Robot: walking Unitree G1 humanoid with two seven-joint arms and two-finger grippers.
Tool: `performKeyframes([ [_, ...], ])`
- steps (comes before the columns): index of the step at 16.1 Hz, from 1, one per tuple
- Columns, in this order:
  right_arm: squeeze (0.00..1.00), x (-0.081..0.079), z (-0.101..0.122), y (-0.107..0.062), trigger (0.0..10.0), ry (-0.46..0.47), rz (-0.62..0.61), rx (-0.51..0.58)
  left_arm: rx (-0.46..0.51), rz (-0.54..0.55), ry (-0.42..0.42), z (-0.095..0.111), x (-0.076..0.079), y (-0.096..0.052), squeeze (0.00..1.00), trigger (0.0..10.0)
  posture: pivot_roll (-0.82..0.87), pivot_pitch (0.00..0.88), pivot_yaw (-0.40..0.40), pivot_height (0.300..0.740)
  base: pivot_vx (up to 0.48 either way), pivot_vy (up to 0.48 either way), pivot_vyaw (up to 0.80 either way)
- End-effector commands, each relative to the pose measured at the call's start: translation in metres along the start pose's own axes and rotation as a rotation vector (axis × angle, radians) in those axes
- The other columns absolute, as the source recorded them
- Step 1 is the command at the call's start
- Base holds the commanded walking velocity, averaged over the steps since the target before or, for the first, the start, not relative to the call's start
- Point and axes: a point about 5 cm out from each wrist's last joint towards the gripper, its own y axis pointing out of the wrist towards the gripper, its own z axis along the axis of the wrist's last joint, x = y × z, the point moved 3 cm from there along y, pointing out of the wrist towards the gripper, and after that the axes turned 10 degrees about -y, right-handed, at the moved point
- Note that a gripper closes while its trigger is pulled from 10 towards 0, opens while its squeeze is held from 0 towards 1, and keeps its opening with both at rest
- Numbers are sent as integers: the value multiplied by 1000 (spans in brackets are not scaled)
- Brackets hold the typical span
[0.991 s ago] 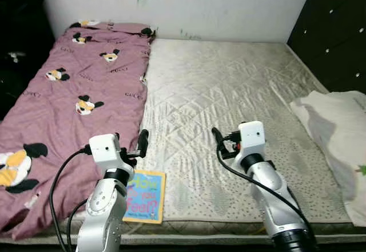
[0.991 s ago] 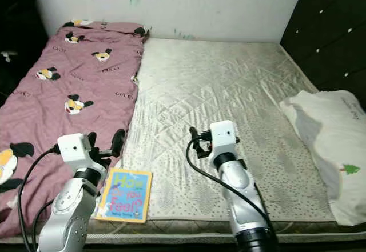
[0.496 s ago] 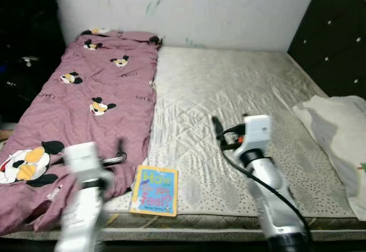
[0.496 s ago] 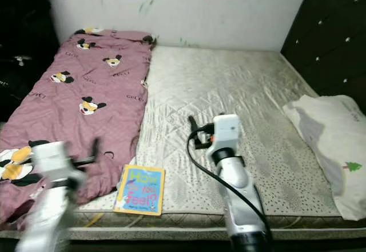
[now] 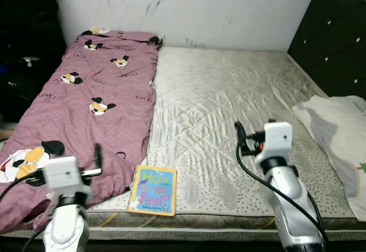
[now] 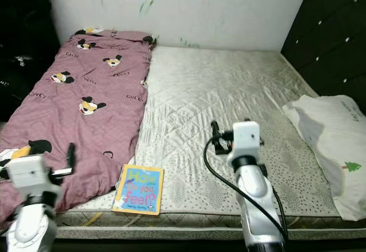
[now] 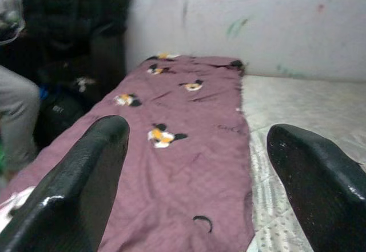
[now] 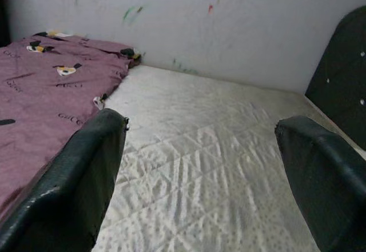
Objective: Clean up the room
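The quilt is mauve-pink, dotted with black, white and orange cartoon mouse heads and small dark lettering. The mattress is pale beige with a quilted diamond pattern and fine speckles. The book, at 7 o'clock on the bed, has a light blue cover, an orange border and yellow, red and green letters. The pillow at 3 o'clock is white with a small green tree. The headboard is black with pale studs. The wall is white, marked with green and red streaks.

Likely home bedroom: mattress, blanket, headboard.
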Motion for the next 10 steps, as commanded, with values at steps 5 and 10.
performKeyframes([
  [5,0,-10,0,1,10000,9,16,6,-8,141,67,-3,-21,8,0,10000,19,0,-49,740,0,0,0],
  [10,0,-9,1,3,10000,37,6,0,-17,17,12,-5,-9,4,0,10000,16,0,-41,740,0,0,0],
])
